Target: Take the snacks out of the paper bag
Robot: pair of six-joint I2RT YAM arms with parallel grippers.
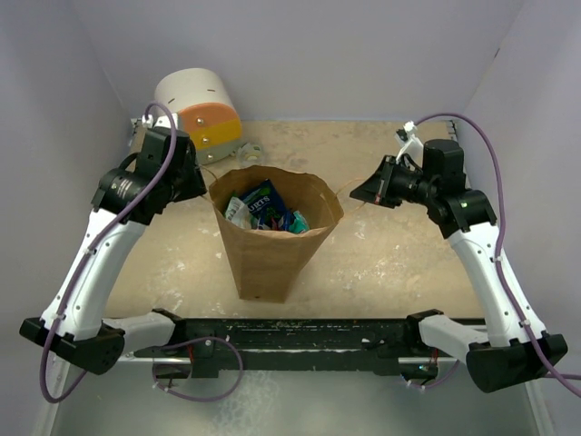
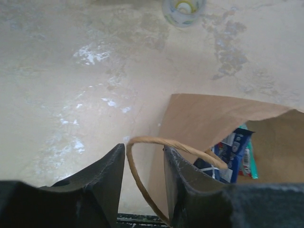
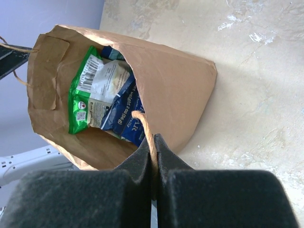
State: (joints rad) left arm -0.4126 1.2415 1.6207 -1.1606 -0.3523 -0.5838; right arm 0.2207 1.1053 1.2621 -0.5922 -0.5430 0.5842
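While the paper bag [image 1: 272,263] stands upright on the table [image 1: 408,263] between my arms, snacks [image 1: 265,207] showing inside it, both my forearms rise from the near edge and bend inward toward its rim. My right gripper [image 3: 154,142] is pinched closed on the right handle [image 3: 145,126]. My left gripper [image 2: 144,154] sits at the opposite rim, fingers apart, with the left handle [image 2: 156,141] looping through the gap.
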